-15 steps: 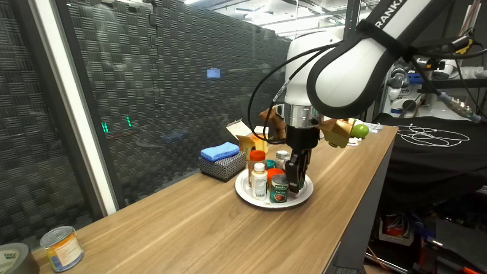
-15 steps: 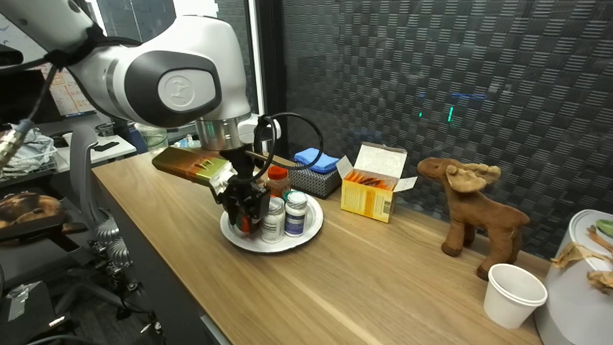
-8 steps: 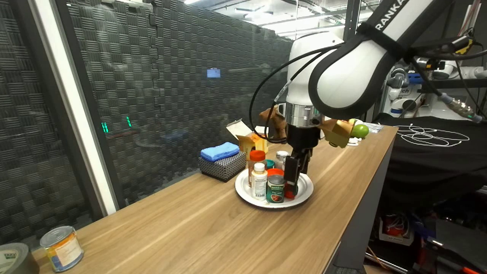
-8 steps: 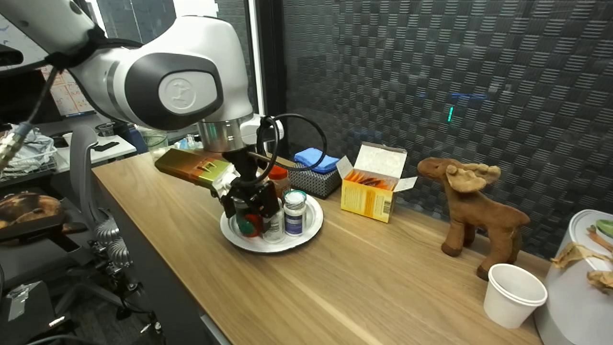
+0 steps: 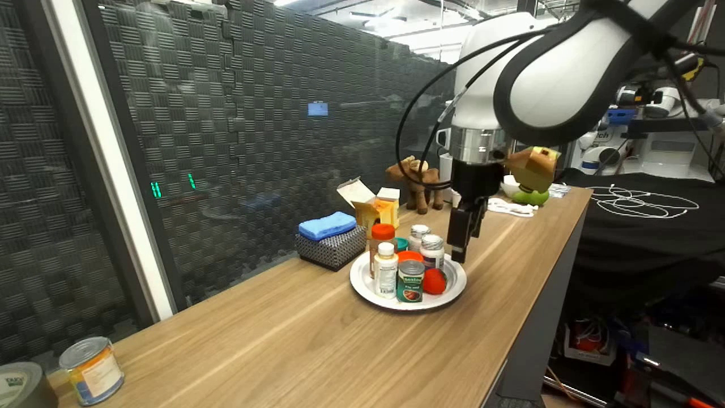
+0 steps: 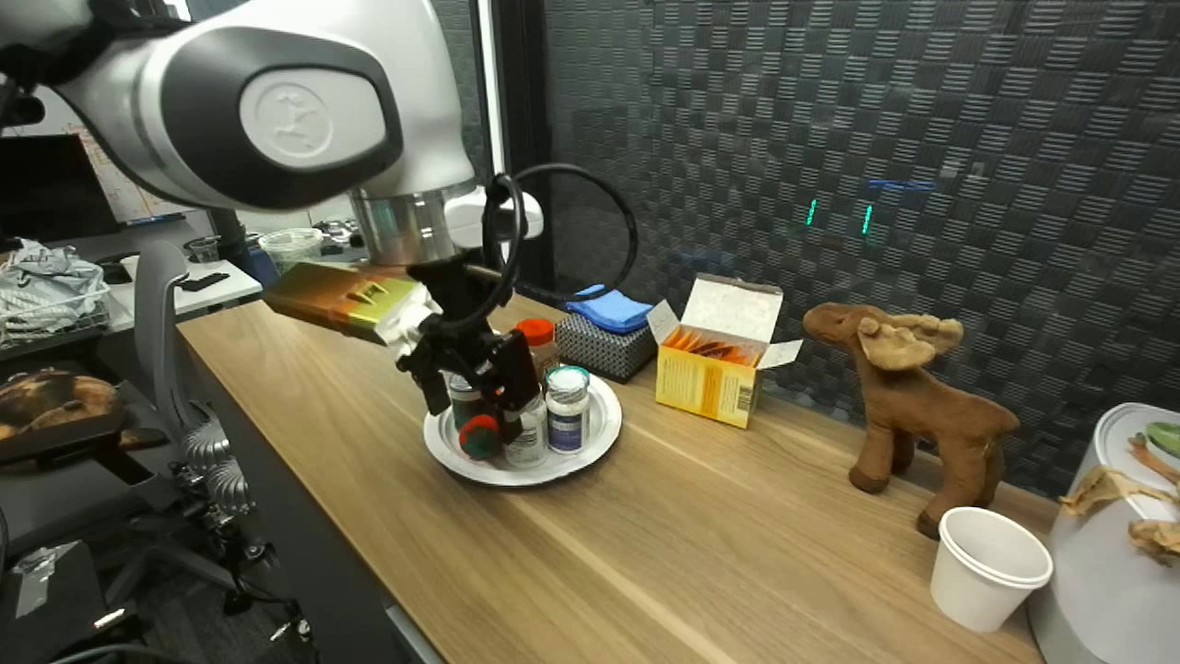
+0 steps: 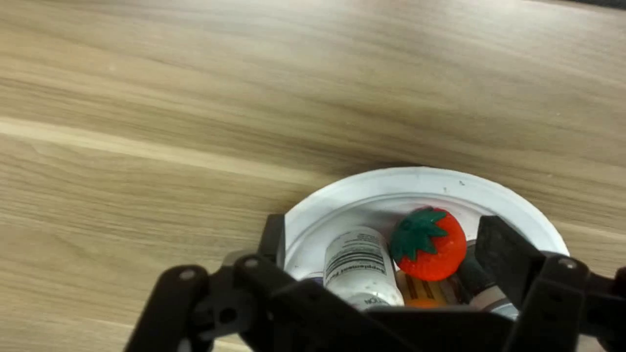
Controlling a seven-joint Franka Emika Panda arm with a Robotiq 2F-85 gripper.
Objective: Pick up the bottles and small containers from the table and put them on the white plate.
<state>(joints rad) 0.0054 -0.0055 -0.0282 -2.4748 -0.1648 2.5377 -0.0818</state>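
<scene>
Pincer (image 7: 384, 237) spread wide over the plate (image 7: 420, 182); upright on it stand a slim white bottle (image 5: 386, 275), a brownish red-capped bottle (image 5: 382, 236) and a purple-labelled bottle (image 6: 568, 420).

Is a wooden table (image 5: 317, 351); bears a plate (image 7: 423, 182), with a box (image 5: 331, 250) and a carton (image 6: 705, 389) near it. Also carries a can (image 5: 97, 375) beside tape (image 5: 41, 391); supports a toy moose (image 6: 940, 415) near cups (image 6: 982, 586).
</scene>
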